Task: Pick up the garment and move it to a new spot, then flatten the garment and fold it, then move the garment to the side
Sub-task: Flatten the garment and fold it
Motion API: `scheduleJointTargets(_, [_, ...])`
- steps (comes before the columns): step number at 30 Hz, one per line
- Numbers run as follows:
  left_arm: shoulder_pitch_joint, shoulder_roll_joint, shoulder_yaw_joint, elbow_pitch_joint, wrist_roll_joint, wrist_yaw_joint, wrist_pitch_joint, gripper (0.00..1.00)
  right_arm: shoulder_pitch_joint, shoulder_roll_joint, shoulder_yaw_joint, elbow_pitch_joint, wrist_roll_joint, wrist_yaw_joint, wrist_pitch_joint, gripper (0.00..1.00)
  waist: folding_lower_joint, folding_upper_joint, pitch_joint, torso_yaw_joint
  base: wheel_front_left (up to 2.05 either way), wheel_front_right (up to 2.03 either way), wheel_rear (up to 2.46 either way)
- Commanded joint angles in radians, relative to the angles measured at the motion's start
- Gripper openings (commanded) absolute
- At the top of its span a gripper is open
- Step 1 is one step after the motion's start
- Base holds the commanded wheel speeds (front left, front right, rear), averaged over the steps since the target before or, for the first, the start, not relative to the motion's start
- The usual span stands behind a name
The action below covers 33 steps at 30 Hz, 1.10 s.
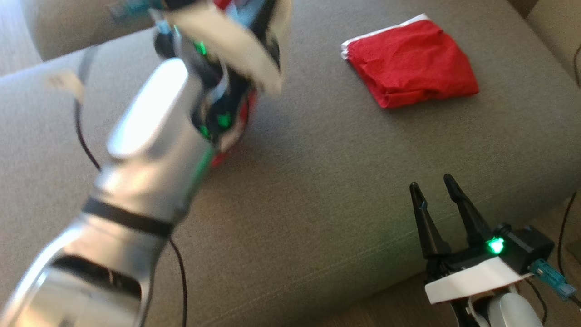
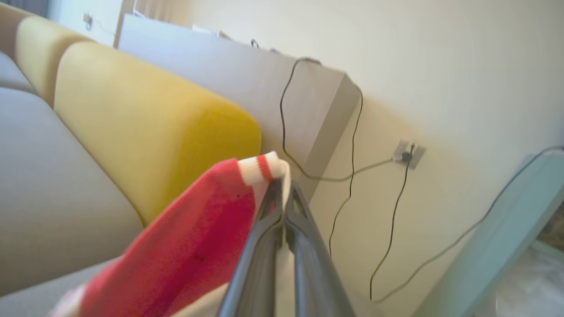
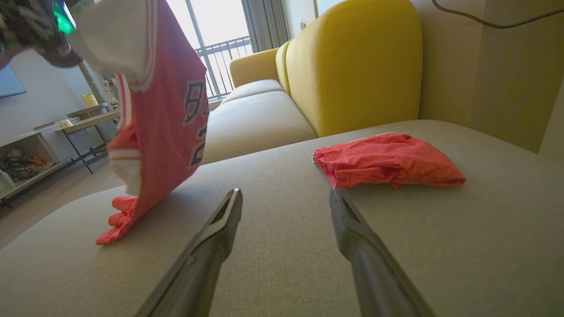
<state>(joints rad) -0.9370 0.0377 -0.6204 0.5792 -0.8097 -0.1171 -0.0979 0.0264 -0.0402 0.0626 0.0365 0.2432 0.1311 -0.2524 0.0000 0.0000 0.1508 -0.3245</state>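
On my left, my silver forearm (image 1: 150, 136) rises blurred across the grey seat; at its end my left gripper (image 2: 284, 181) has its two dark fingers pressed together on the garment (image 3: 163, 123), pinching a ribbed white band with a red stripe at its edge; the garment is a thin red jersey with white trim and dark lettering, hanging limp from that pinch, its lower hem crumpled and touching the seat cushion (image 1: 317, 181); the cushion is broad, flat and covered in finely woven grey fabric; behind it stands a rounded mustard-yellow backrest (image 3: 357, 61), smooth and plump; past the backrest, in the left wrist view, thin black cables (image 2: 352, 145) trail down a pale wall to a wall socket (image 2: 407, 154); further right, my right gripper (image 1: 431, 181) hovers low over the near edge of the cushion, its long tapered fingers spread wide, gripping nothing; to the far right lies a folded red cloth (image 1: 411, 63), wrinkled, roughly square, a white edge showing, flat on the cushion and well apart from the jersey and from my right fingers
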Motion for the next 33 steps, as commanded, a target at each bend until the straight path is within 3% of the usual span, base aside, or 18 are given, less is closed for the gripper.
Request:
scheduleJointTargets(1, [-0.124, 0.013, 0.07, -0.052, -0.039, 0.034, 0.007, 0.0, -0.027, -0.01, 0.027, -0.026, 0.01, 0.0, -0.009, 1.0, 0.0, 0.0, -0.041, -0.021, 0.0, 0.0, 0.0])
scheduleJointTargets(5, [-0.26, 0.015, 0.143, -0.047, -0.052, 0.104, -0.006, 0.0, -0.014, -0.01, 0.026, -0.022, 0.012, 0.0, -0.009, 1.0, 0.0, 0.0, -0.078, -0.018, 0.0, 0.0, 0.0])
scheduleJointTargets(9, [-0.337, 0.028, 0.194, -0.048, -0.07, 0.122, -0.016, 0.0, -0.005, -0.01, 0.022, -0.02, 0.006, 0.0, -0.009, 1.0, 0.0, 0.0, -0.107, -0.004, 0.0, 0.0, 0.0])
scheduleJointTargets(13, [-0.384, 0.08, 0.231, -0.049, -0.059, 0.156, -0.02, 0.0, 0.008, -0.01, 0.011, -0.023, -0.011, 0.0, -0.009, 1.0, 0.0, 0.0, -0.132, 0.031, 0.0, 0.0, 0.0])
scheduleJointTargets(17, [-0.289, 0.136, 0.241, -0.039, -0.063, 0.194, 0.01, 0.0, 0.021, -0.01, -0.002, -0.03, -0.025, 0.0, -0.009, 1.0, 0.0, 0.0, -0.137, 0.082, 0.0, 0.0, 0.0])
scheduleJointTargets(21, [-0.075, 0.187, 0.237, -0.011, -0.089, 0.219, 0.055, 0.0, 0.031, -0.01, -0.002, -0.023, -0.04, 0.0, -0.009, 1.0, 0.0, 0.0, -0.126, 0.132, 0.0, 0.0, 0.0])
scheduleJointTargets(24, [0.097, 0.231, 0.244, 0.019, -0.122, 0.212, 0.076, 0.0, 0.032, -0.01, 0.013, 0.01, -0.039, 0.0, -0.009, 1.0, 0.0, 0.0, -0.107, 0.157, 0.0, 0.0, 0.0])
scheduleJointTargets(27, [0.235, 0.267, 0.259, 0.05, -0.153, 0.178, 0.064, 0.0, 0.029, -0.01, 0.041, 0.076, -0.041, 0.0, -0.009, 1.0, 0.0, 0.0, -0.094, 0.175, 0.0, 0.0, 0.0])
scheduleJointTargets(33, [0.361, 0.308, 0.275, 0.096, -0.174, 0.107, 0.007, 0.0, 0.013, -0.01, 0.068, 0.164, -0.027, 0.0, -0.009, 1.0, 0.0, 0.0, -0.083, 0.207, 0.0, 0.0, 0.0])
